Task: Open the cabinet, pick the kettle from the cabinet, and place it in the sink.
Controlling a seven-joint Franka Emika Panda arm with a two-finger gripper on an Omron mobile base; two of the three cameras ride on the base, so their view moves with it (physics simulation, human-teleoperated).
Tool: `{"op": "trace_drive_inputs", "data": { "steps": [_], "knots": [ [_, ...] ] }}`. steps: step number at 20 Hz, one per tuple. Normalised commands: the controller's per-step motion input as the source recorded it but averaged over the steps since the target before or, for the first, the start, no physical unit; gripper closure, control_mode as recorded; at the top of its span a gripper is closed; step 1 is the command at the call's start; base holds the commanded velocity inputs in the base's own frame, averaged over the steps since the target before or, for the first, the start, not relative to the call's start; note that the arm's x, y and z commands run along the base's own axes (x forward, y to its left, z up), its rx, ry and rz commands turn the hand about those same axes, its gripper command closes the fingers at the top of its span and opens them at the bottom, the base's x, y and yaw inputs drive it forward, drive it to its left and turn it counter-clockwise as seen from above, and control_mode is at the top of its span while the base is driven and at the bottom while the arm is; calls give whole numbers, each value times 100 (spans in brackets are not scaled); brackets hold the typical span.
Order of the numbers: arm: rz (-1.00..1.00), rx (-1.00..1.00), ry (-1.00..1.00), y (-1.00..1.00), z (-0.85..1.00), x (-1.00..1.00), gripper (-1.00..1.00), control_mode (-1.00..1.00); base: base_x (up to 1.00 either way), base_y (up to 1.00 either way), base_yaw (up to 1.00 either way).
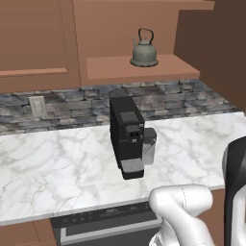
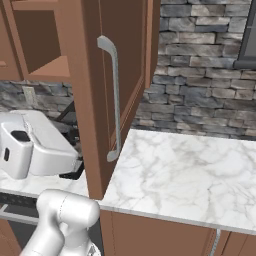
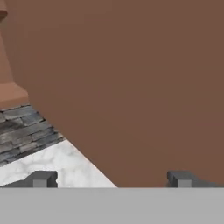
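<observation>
The cabinet [image 1: 144, 69] stands open, and its shelf holds the small grey-olive kettle [image 1: 144, 50], upright with its loop handle up. The door [image 2: 92, 95] is swung out over the counter, its long silver bar handle [image 2: 114, 100] facing the right base view. In the hand view my gripper [image 3: 111, 181] is open, fingertips [image 3: 41, 179] far apart with nothing between them. It faces the door's plain brown face [image 3: 131, 87] at close range. The sink is out of view.
A black boxy coffee machine [image 1: 127, 137] stands on the marble counter [image 1: 57, 163] below the shelf. A stone backsplash [image 1: 72, 108] with a wall outlet [image 1: 37, 106] runs behind it. A shut cabinet door [image 1: 33, 38] is at the left. An appliance panel [image 1: 105, 221] sits under the counter edge.
</observation>
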Motion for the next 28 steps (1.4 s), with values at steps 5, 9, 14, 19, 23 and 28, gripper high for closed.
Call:
{"op": "trace_drive_inputs", "data": {
  "steps": [5,9,14,19,23,28],
  "knots": [
    [13,0,20,40,16,0,-100,-100,0,0,0],
    [16,-1,16,47,15,1,-100,-100,0,0,0],
    [17,0,14,39,6,12,-100,-100,0,0,0],
    [20,0,5,28,6,22,-100,-100,0,0,0],
    [21,0,5,11,-3,33,-100,-100,0,0,0],
    [20,0,0,9,-12,39,-100,-100,0,0,0]
  ]
}}
